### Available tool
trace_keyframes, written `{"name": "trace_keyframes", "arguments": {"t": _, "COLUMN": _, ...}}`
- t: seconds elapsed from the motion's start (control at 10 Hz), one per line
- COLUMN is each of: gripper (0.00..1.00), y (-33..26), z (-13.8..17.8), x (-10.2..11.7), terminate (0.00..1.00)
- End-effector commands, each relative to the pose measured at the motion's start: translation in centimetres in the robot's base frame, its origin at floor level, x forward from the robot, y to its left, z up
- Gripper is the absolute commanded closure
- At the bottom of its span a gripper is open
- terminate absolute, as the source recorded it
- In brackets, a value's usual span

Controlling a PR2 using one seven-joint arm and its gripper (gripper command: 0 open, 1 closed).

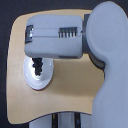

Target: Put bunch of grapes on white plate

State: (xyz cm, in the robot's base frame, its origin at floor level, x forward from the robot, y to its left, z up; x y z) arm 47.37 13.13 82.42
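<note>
On the tan worktop (70,82) sits one white plate (31,79), one bunch of grapes (37,66) resting on it; one arm's gripper (35,59) overhead, jaws' state impossible to tell

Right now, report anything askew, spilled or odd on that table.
Nothing stands out. The bunch of grapes lies on the white plate, nothing spilled on the wooden table. The arm hides the plate's upper rim and the gripper's jaws.

Even, fairly bright light fills a small, coarse, softly blurred frame, where the white plate (39,75) at lower left shows mild glare, the arm (75,35) casts a faint shadow, and corners fall black.
</note>
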Motion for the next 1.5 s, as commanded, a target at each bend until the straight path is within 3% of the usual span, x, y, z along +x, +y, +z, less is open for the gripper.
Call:
{"name": "trace_keyframes", "arguments": {"t": 0.0, "gripper": 1.00, "y": 1.7, "z": -4.3, "x": -1.5, "terminate": 0.00}}
{"name": "trace_keyframes", "arguments": {"t": 0.8, "gripper": 1.00, "y": -1.0, "z": -8.6, "x": -2.9, "terminate": 0.00}}
{"name": "trace_keyframes", "arguments": {"t": 1.4, "gripper": 1.00, "y": 0.2, "z": -8.6, "x": -2.8, "terminate": 0.00}}
